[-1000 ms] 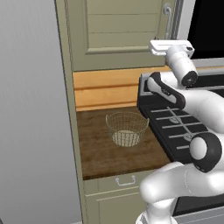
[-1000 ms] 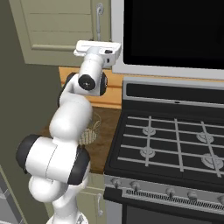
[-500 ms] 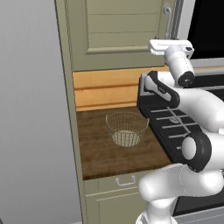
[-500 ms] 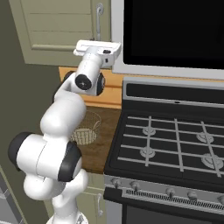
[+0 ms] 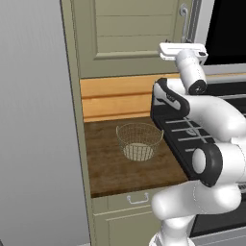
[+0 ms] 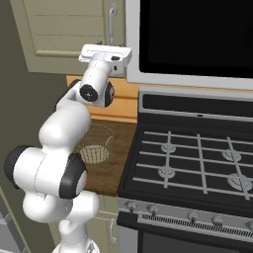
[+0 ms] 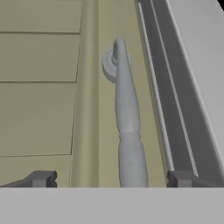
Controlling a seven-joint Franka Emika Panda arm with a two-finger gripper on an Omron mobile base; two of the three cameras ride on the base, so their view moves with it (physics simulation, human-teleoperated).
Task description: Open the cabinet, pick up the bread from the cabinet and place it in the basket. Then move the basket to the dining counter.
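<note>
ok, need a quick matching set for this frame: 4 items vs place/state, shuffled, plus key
Things:
1. cabinet
2. basket
3. hand
4. handle

States:
A. open, fingertips either side of the bar
B. door closed
C. silver, running along the door's edge
D. on the dark wood worktop, beside the stove

Pairs: 1-B, 2-D, 3-A, 4-C

Glossy white rounded arm (image 5: 211, 120) segments, black joint rings, flat white wrist.

Base views flank the basket (image 5: 139, 141); hand view nears the cabinet (image 7: 48, 87).
</note>
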